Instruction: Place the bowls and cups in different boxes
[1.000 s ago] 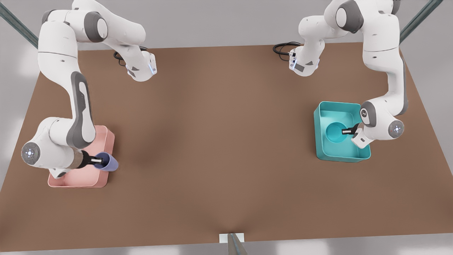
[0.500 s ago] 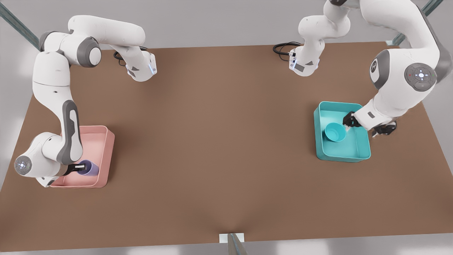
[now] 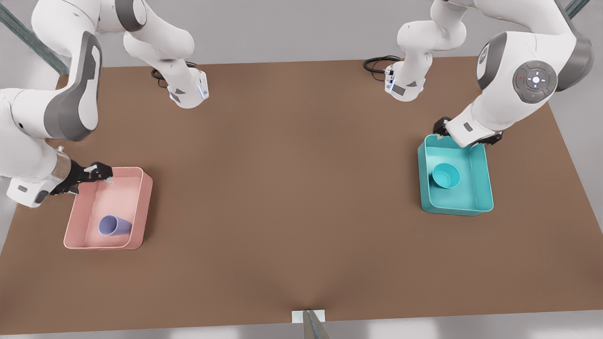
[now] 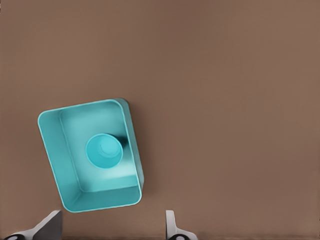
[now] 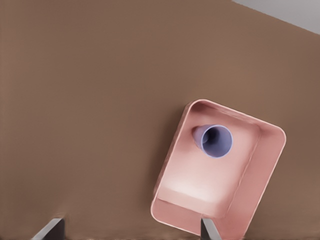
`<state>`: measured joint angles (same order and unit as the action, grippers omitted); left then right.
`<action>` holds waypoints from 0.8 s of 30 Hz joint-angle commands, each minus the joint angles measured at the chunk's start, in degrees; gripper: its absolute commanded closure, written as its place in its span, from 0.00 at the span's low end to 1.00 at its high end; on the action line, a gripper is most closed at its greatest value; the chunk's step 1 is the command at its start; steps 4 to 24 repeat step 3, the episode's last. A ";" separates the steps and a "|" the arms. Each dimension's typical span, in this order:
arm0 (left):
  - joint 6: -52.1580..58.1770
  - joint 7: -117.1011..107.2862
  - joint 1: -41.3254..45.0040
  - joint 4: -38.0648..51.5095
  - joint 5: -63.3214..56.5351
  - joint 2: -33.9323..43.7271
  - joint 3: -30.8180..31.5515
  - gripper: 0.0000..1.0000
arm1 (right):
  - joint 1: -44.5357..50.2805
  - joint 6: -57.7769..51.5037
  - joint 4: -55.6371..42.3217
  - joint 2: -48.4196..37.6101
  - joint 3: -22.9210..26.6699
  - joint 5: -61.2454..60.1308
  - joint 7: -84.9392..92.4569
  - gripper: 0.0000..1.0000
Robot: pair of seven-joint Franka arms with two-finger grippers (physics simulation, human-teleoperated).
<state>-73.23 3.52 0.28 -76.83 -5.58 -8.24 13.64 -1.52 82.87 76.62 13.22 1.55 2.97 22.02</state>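
Sorting looks done: bowl [image 3: 446, 175] sits upright on the floor of the teal box [image 3: 485, 188], off-centre, close to the long wall on the front view's left; the left wrist view shows the same, bowl [image 4: 104, 150] inside teal box [image 4: 55, 150] with nothing else in it. Cup [image 3: 113, 226] is in the pink box [image 3: 146, 197], lying tilted toward the near corner on the front view's left, mouth open to the camera; right wrist view has the cup [image 5: 216, 140] against one end of the pink box [image 5: 270, 165]. One item per box, different boxes, so the goal condition reads as met. Left gripper [image 3: 440, 127] is over the far rim of the teal box on the front view's right, jaws apart, holding nothing. Right gripper [image 3: 96, 172] is at the far corner of the pink box on the front view's left, jaws apart, also empty. Table [image 3: 292, 188] has no loose items on it. What's left, in my judgement: just clearing both arms away from the boxes.
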 commanded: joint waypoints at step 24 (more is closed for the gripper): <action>2.65 -8.62 -0.19 -0.25 0.13 0.07 -0.02 0.00 | 0.12 -9.56 2.57 -3.29 -0.05 1.33 -17.80 0.00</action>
